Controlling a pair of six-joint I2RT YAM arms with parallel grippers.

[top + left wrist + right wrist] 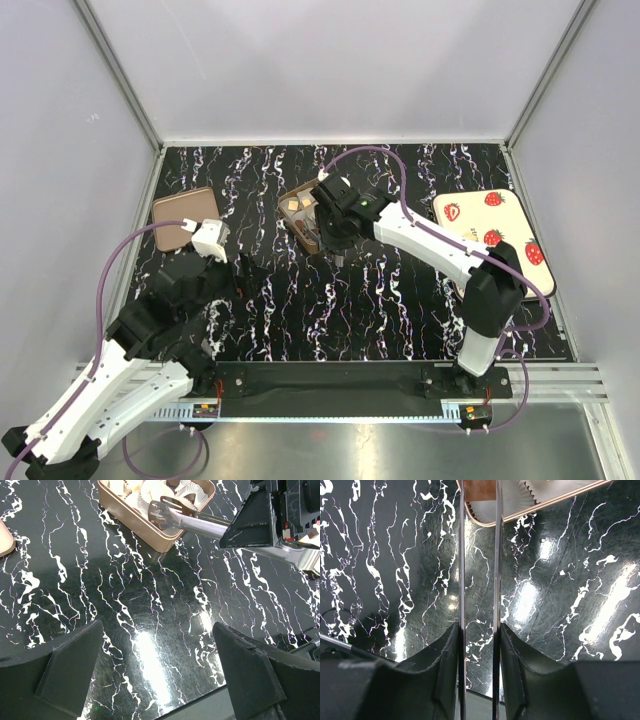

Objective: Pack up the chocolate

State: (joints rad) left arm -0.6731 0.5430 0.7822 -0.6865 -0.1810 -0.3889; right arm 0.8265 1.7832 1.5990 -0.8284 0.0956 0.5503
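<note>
A gold box point(303, 222) with white paper cups stands at the table's middle back. A few pale tan chocolate pieces point(294, 204) lie in it. My right gripper point(336, 232) is shut on metal tongs point(462, 555). The tong tips point(161, 511) reach over the box's near corner point(135, 517), above the paper cups. In the right wrist view a brown patch point(480, 489) shows between the tong arms at the box rim point(545, 502); I cannot tell whether it is chocolate. My left gripper point(157, 630) is open and empty over bare table, to the near left of the box.
A brown lid point(183, 217) lies at the back left. A cream tray with red strawberry prints point(490, 238) lies at the right. The right arm point(440, 250) runs across the table from the right. White side walls close in the table.
</note>
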